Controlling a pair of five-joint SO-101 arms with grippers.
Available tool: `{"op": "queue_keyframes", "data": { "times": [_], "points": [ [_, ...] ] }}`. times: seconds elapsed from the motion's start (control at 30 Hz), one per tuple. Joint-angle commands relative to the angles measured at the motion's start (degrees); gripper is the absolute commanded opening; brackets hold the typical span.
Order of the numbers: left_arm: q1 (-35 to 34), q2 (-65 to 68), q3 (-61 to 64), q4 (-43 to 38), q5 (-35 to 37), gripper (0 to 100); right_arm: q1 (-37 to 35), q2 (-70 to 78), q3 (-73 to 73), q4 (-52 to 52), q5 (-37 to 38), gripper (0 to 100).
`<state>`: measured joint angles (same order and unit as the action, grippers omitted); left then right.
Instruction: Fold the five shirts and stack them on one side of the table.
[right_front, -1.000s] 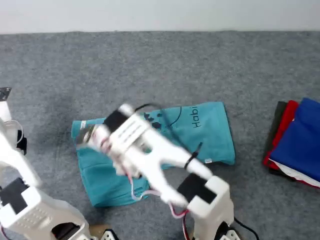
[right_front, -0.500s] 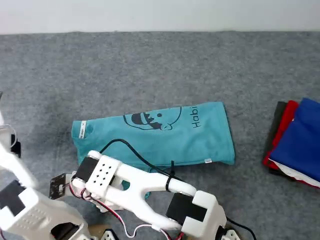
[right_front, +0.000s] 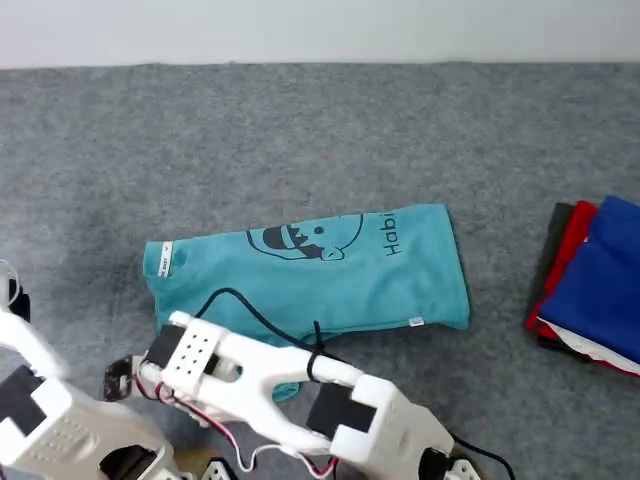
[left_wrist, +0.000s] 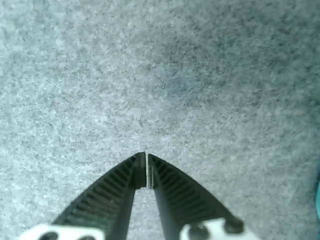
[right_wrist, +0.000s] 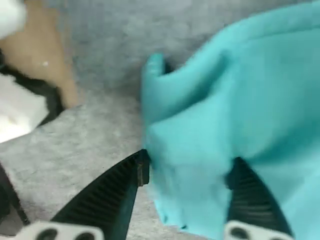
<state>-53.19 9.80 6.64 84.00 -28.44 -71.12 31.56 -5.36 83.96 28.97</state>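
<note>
A teal shirt (right_front: 330, 270) lies partly folded, spread lengthwise in the middle of the grey table. My right arm (right_front: 250, 365) stretches low across the shirt's near-left corner. In the right wrist view my right gripper (right_wrist: 187, 175) is open, and a rumpled edge of the teal shirt (right_wrist: 210, 120) lies between its two fingers. My left arm (right_front: 40, 410) sits at the near-left corner of the table. Its left gripper (left_wrist: 146, 170) is shut with nothing in it, hanging over bare grey table.
A stack of folded shirts (right_front: 595, 285) lies at the right edge, blue on top of red, dark and white ones. The grey felt table (right_front: 300, 130) runs back to a pale wall. A tan patch (right_wrist: 47, 55) shows beside the table edge.
My right arm has swung from above the shirt's middle down to its near-left corner and dropped low. The left arm has shifted slightly towards the left edge.
</note>
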Motion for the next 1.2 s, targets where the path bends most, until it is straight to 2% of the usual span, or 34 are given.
{"op": "queue_keyframes", "data": {
  "times": [0.0, 0.07, 0.5, 0.77, 0.83, 1.03, 1.17],
  "points": [
    [-0.18, -0.35, -2.07, 0.53, -0.62, 2, -0.48, 5.14, -3.87, 2.24, 0.7, 5.0],
    [-0.18, -0.35, -2.07, 0.53, -0.62, 2, -0.4, 6.64, -6.59, 3.74, 0.62, 0.6],
    [0.09, -0.35, -2.07, 0.53, -0.7, 2, 9.98, 7.43, -27.78, 16.31, 0.7, 1.0],
    [0.26, -0.35, -2.07, 0.18, -0.7, 2, 15.43, 7.96, -36.75, 17.1, 0.7, 1.8],
    [0.26, -0.35, -2.07, 0.18, -0.7, 2, 16.22, 7.96, -37.19, 17.01, 0.7, 5.4],
    [0.35, -0.35, -2.07, 0.18, -0.7, 2, 19.21, 7.96, -37.36, 15.25, 0.7, 27.6],
    [0.35, -0.35, -2.07, 0.35, -0.7, 2, 22.46, 8.04, -37.36, 11.12, 0.7, 30.3]
  ]
}}
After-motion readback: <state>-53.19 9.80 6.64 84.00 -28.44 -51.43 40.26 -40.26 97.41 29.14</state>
